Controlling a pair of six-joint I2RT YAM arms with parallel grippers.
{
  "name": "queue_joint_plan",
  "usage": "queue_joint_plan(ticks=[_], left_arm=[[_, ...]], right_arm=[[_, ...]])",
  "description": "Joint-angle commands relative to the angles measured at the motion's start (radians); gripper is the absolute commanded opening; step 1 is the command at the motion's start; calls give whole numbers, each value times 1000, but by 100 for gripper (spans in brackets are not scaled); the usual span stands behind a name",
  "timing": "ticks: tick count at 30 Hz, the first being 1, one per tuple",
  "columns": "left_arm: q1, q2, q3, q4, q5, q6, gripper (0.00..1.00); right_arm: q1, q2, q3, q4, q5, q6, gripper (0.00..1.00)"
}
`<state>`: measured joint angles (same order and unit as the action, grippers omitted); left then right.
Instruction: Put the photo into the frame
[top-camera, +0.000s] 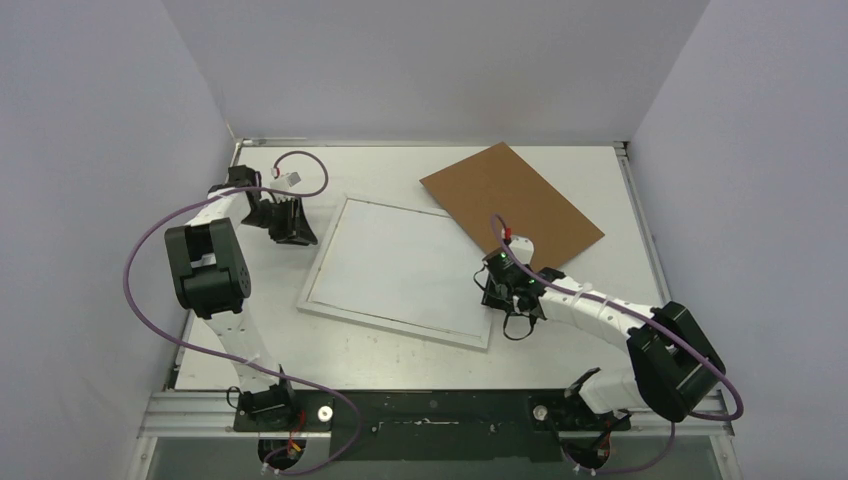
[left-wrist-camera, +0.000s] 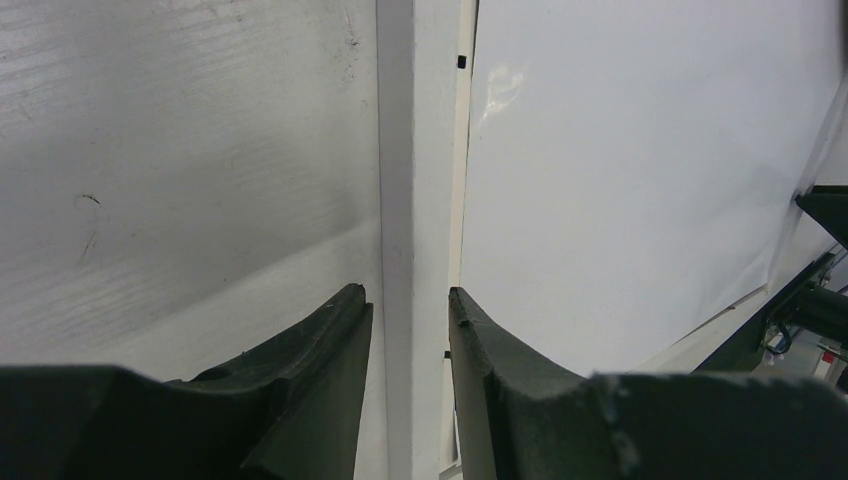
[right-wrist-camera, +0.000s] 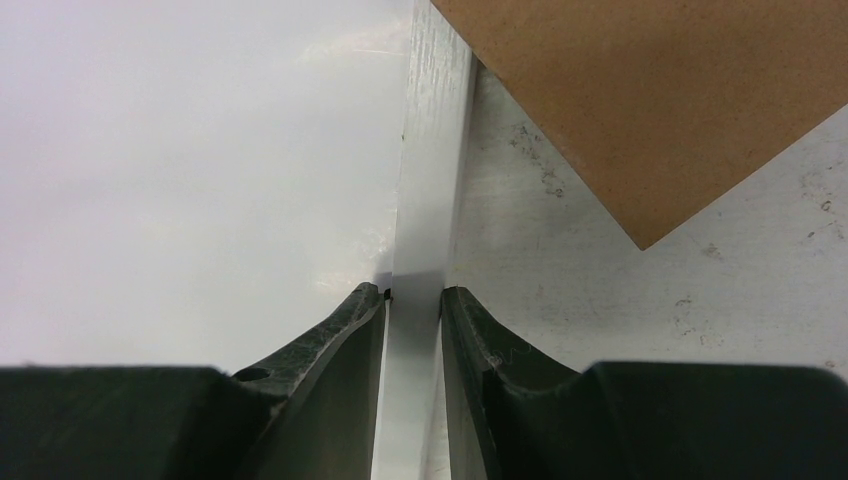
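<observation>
The frame, plain white, lies flat; only the right fingers pinch a rail.

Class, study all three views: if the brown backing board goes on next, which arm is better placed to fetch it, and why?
Probably the right arm. The right gripper clamps the frame's right rail beside the backing board; the left gripper hovers empty by the opposite rail, across the frame.
</observation>
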<state>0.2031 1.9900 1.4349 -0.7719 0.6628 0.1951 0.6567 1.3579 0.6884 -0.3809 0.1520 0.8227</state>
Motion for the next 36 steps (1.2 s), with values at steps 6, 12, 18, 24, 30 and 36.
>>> queue_joint_plan(ticks=[6,12,18,24,30,36], left_arm=[[-8,-23,4,-1,8,6,33],[-8,-28,7,-3,6,8,32],[-8,-32,4,-2,-1,10,33],[-9,-36,6,-2,1,10,33],[-8,-34,2,0,2,11,32],[-8,-38,2,-2,2,12,32]], right_arm=[[-1,-50,-31,75,-26,-2,5],[-6,-47,-25,70,-28,-10,5],[-4,-37,-11,23,15,-2,5],[2,-51,-15,39,16,-3,5],[6,-66,-22,45,11,-1,5],[6,-84,-30,62,-6,5,5]])
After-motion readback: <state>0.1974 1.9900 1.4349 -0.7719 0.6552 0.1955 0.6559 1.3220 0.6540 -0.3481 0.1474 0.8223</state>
